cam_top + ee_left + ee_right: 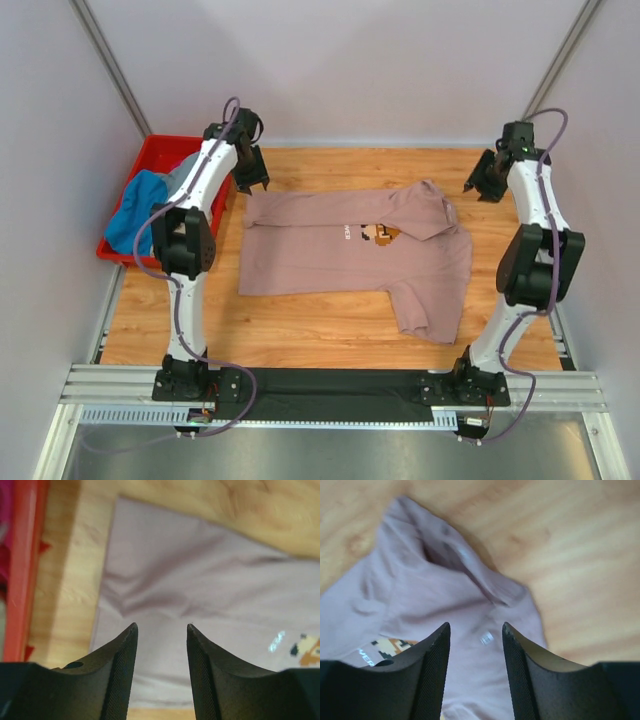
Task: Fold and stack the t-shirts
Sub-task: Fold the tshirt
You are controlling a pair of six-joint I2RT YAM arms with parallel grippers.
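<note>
A dusty-pink t-shirt (330,255) lies spread on the wooden table, its small brown-orange chest print (375,233) facing up and its far right shoulder folded over. My left gripper (252,178) hangs open over the shirt's far left corner (150,570), holding nothing. My right gripper (484,184) is open too, above the table just right of the folded shoulder (465,565); no cloth is between its fingers (437,665). Blue and grey t-shirts (140,212) lie bunched in the red crate.
The red plastic crate (150,152) stands at the far left, right beside my left arm. Grey walls close in the table on three sides. A black mat and metal rails run along the near edge.
</note>
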